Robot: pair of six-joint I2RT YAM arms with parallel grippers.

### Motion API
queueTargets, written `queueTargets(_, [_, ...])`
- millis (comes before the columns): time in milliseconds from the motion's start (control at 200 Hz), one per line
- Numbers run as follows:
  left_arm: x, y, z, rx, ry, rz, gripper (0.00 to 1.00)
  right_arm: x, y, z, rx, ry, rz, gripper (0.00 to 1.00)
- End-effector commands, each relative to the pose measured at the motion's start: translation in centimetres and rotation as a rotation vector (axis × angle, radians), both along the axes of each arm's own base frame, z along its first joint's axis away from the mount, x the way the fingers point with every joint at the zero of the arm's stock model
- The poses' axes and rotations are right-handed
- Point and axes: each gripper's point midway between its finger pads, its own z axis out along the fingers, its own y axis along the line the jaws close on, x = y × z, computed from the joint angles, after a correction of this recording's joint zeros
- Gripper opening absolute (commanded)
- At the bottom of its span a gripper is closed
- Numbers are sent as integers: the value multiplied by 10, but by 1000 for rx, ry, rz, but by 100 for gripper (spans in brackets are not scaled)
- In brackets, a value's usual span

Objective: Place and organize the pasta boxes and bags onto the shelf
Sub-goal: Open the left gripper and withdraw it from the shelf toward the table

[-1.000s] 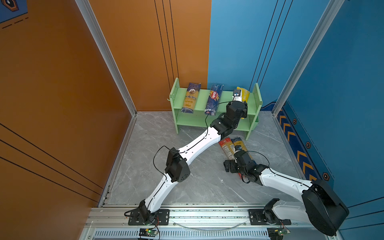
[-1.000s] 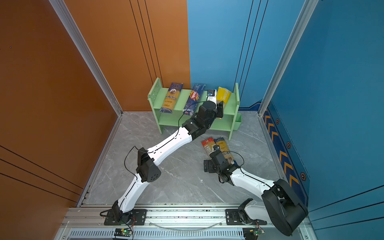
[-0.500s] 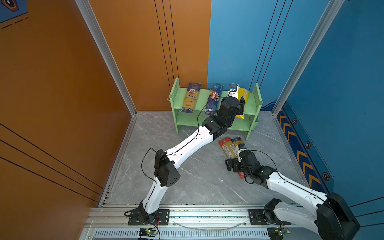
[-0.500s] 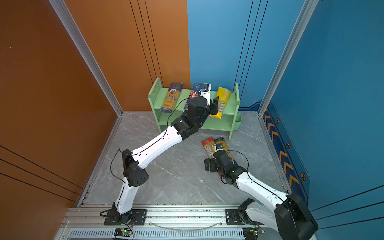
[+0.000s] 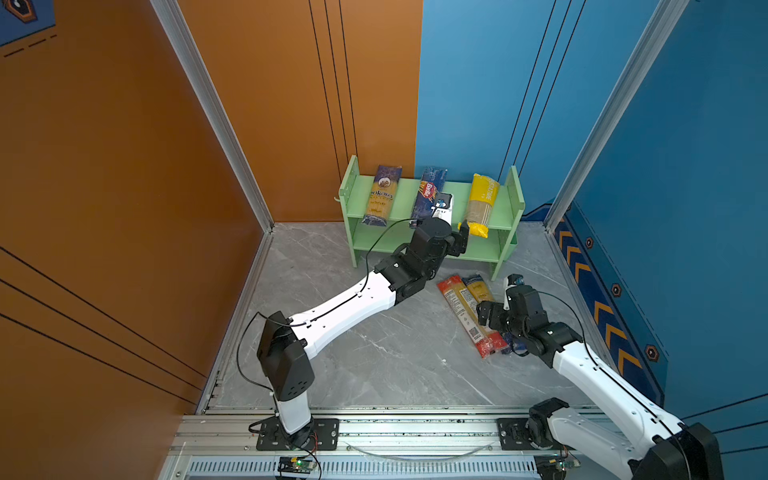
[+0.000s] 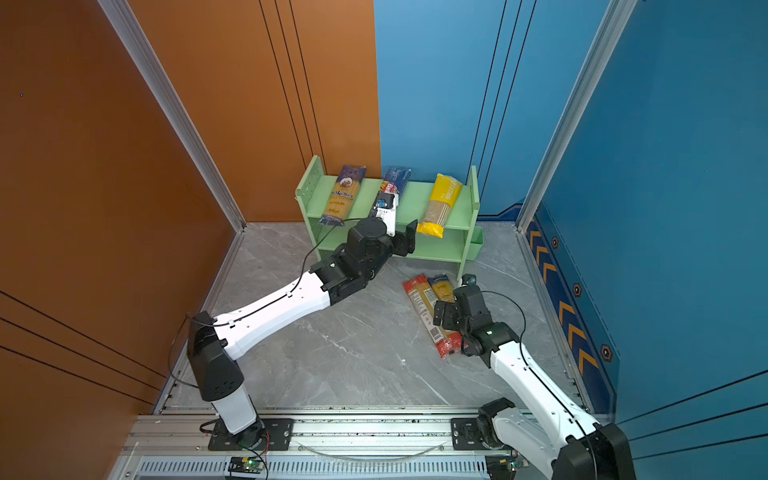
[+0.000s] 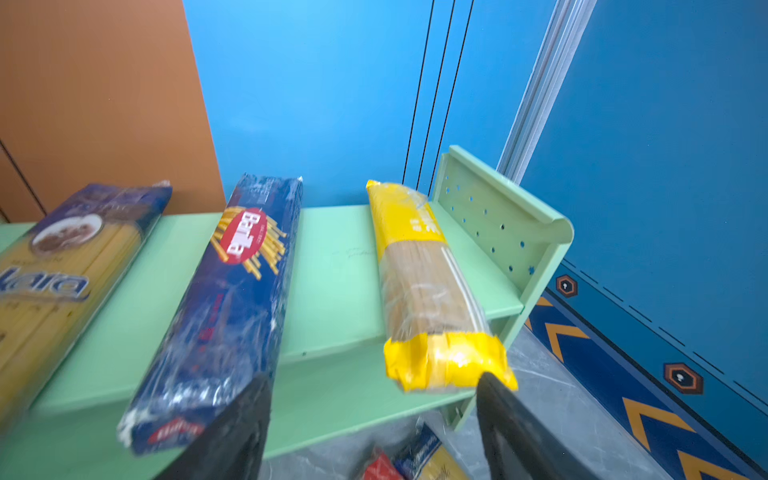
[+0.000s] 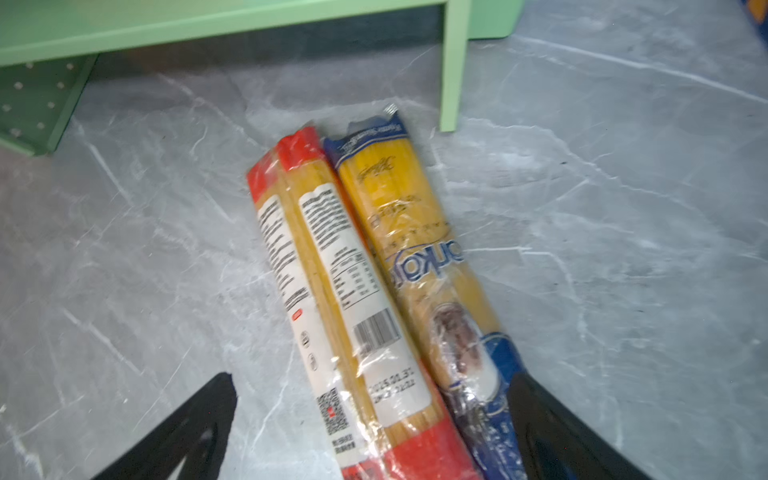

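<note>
Barilla pack (image 5: 430, 193) between two others on shelf's (image 5: 405, 196) top tier, two touching packs (image 5: 462, 308) on floor (image 5: 395, 357)

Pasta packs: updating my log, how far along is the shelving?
Done: blue-and-yellow spaghetti pack, dark blue Barilla pack and yellow bag lie on the top tier of the green shelf. In hand: nothing; the left gripper is open by the yellow bag. Remaining: red-ended clear pack and second blue-and-yellow pack on the floor, with the open right gripper astride them.
</note>
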Motion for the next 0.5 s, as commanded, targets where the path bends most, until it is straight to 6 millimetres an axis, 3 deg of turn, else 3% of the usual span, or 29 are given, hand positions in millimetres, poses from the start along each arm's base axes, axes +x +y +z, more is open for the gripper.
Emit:
queueTargets(0, [-12,18,2,-66,-23,1,94,-11,-29,-5,-48,62,-131,100])
queueTargets(65, [-18,27,-16,-51,4,5,100,-11,-36,-9,-48,73,-170,100])
queueTargets(416, [-44,82,-116,26,172,82,98,-6,-59,-43,-165,219,-272,100])
queueTargets(431, [-47,86,-131,46,198,84,98,-5,-59,-44,-168,225,-274,100])
queueTargets(496, [-53,94,-157,63,259,93,98,-2,-60,-48,-178,252,-280,100])
